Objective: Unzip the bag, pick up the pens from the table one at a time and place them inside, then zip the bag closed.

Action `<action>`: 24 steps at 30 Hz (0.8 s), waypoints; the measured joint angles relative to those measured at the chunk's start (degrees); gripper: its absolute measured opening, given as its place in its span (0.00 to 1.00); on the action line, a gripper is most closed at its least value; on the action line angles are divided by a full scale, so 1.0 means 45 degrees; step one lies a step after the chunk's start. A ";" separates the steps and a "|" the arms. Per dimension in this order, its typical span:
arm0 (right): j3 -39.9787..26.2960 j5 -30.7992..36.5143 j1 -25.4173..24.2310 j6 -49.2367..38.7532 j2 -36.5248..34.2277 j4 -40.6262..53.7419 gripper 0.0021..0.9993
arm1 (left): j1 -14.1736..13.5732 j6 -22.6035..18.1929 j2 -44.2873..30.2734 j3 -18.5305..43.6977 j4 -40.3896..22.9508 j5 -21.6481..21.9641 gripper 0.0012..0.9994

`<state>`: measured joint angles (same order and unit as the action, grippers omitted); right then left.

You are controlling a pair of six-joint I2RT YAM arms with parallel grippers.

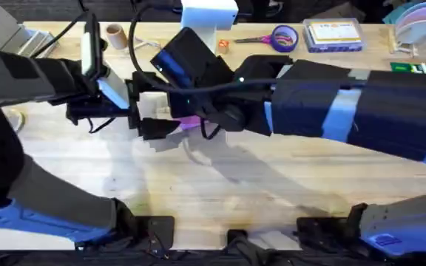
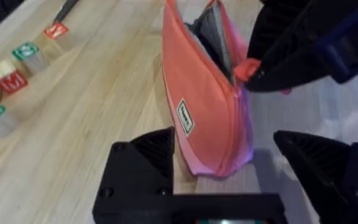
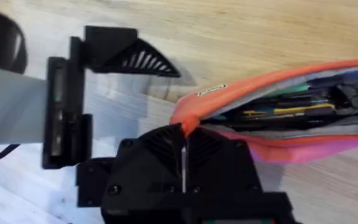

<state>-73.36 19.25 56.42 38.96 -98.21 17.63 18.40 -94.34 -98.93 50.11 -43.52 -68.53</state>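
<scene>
The pink bag (image 2: 197, 106) stands on its edge on the light-wood table (image 2: 104, 93), its zipper mostly undone and its mouth gaping. Several pens (image 3: 284, 111) lie inside it, yellow and green among them. My right gripper (image 3: 183, 149) is shut on the orange zipper pull (image 3: 188, 123) at the bag's end. My left gripper (image 2: 225, 152) is open and straddles that same end, one finger on either side of the fabric. From overhead, both grippers meet over the bag (image 1: 187, 123) at centre left.
Lettered wooden blocks (image 2: 11, 74) lie beside the bag. Along the table's far edge are purple-handled scissors (image 1: 272, 37), a clear plastic box (image 1: 333, 35), a tape roll (image 1: 115, 33) and a white stand (image 1: 209, 18).
</scene>
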 joint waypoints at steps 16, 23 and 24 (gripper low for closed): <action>0.0000 -0.0598 -0.0078 -0.0005 0.0005 -0.0019 0.03 | -0.1250 0.0848 -0.0195 0.0000 0.1330 -0.0106 0.81; 0.0000 -0.0632 -0.0078 -0.0005 0.0000 -0.0024 0.03 | -0.1250 0.0966 -0.0195 0.0000 0.1348 -0.0292 0.06; 0.0000 -0.0633 -0.0079 -0.0005 0.0005 -0.0024 0.03 | -0.1255 0.0966 -0.0195 0.0000 0.1343 -0.0292 0.05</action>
<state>-73.36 16.40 56.07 38.94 -98.19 17.52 12.75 -90.00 -99.81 50.11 -37.47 -69.84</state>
